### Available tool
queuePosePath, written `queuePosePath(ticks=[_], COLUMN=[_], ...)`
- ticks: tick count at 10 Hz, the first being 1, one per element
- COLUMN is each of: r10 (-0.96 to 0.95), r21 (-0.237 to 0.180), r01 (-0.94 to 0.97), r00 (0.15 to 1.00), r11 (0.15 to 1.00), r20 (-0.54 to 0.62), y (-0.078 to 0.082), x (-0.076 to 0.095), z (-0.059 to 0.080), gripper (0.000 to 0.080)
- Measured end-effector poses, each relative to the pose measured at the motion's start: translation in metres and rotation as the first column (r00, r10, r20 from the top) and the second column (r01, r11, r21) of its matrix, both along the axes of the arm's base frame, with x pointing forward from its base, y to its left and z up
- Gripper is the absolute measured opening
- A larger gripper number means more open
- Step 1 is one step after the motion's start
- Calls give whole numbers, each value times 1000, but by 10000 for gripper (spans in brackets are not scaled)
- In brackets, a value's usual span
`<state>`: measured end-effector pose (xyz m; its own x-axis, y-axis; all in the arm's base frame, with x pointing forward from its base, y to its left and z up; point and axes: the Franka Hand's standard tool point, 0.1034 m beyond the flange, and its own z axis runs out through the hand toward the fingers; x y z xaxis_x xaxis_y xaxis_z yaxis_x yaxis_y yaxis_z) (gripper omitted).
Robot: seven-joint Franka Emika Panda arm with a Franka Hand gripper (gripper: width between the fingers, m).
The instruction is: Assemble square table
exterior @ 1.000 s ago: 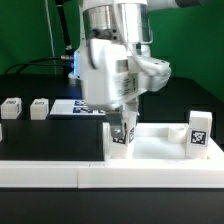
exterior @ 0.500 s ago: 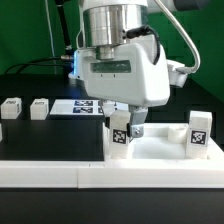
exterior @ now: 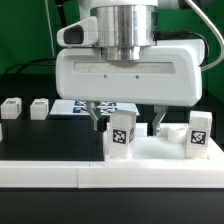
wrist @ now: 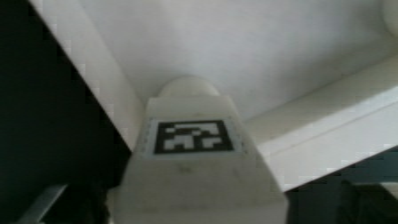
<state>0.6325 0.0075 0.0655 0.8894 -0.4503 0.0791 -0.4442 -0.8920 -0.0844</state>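
Note:
The white square tabletop slab lies at the front of the table. A white tagged leg stands upright on its corner at the exterior view's left. A second leg stands on the corner at the right. My gripper hangs over the first leg, open, with one finger on each side and a gap to both. In the wrist view the leg fills the middle between the dark fingers, with the slab behind it. Two loose legs lie at the left.
The marker board lies flat behind the slab. A long white rail runs along the front edge. A green backdrop and cables stand behind the arm.
The gripper has turned about its vertical axis so its broad face now faces the camera. Its fingers have spread apart off the leg, which stays upright on the slab.

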Motion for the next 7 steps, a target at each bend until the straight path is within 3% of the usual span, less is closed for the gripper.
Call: queuePosePath(ticks=[1, 3, 6, 7], r10=[-20, -180, -420, -615], r21=[2, 13, 32, 36], r01=[20, 180, 421, 617], r00=[1000, 984, 907, 786], r11=[1000, 984, 907, 786], r20=[-2, -13, -32, -58], y=[0, -5, -9, -9], x=[0, -2, -4, -6], z=[0, -1, -2, -2], gripper=[636, 293, 294, 294])
